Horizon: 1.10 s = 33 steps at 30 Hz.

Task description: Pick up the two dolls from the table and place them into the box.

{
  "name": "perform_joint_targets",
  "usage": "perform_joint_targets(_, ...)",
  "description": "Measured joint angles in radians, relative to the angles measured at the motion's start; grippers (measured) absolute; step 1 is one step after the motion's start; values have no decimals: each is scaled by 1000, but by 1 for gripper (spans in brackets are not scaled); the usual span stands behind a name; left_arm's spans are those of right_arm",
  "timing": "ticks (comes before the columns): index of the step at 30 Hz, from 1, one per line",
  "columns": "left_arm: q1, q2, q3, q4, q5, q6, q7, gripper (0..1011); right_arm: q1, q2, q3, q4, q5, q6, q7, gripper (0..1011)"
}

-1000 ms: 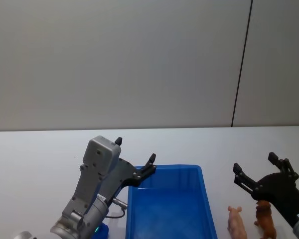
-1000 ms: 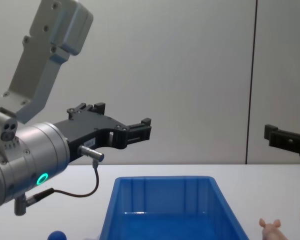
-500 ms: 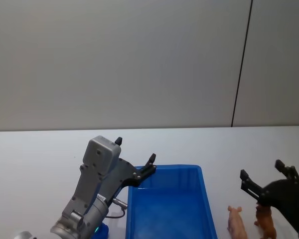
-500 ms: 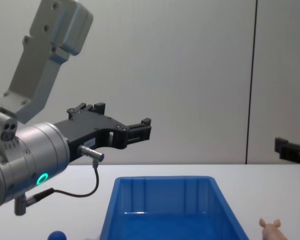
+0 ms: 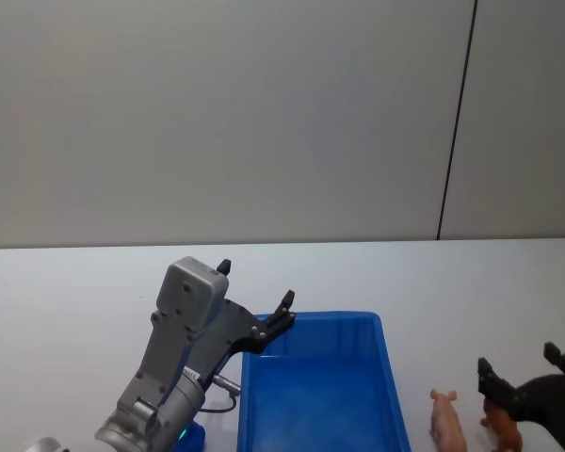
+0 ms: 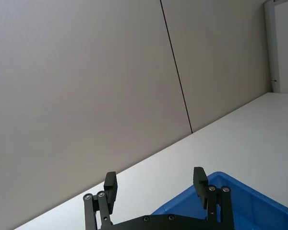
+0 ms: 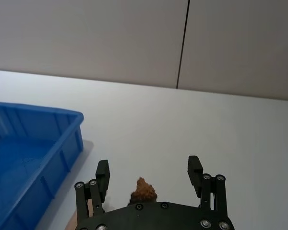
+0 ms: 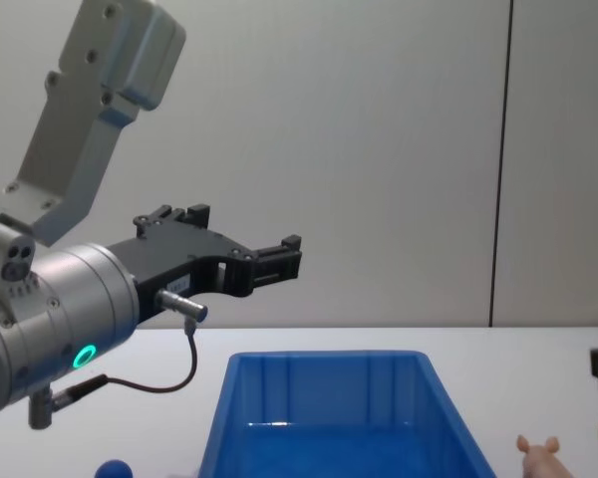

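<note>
Dropping over the last second, the right gripper [image 5: 518, 362] now hangs wide open just above the brown doll [image 5: 504, 426], which stands on the bench [image 5: 75, 282] beside the pink pig [image 5: 446, 421], right of the blue box [image 5: 330, 318] — a grasp looks next. The left gripper [image 5: 256, 282] stays parked, open, by the box's far left corner.

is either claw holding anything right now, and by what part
Nothing is held. The right claw is open over the brown doll, not shut on it; the left claw is open above the box, at its left edge.
</note>
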Motion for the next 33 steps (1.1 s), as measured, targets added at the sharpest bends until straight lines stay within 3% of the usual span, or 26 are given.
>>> perform_joint_targets(9,0,0,0,0,0,0,0,1001,-29,6,2,-4,-7,52,-26,1001)
perform_joint_targets(23,0,0,0,0,0,0,0,1001,-57,-5,-14,24,-43,82,-24,1001)
perform_joint_targets(33,0,0,0,0,0,0,0,1001,-67,-17,-24,49,-66,84,-22,787)
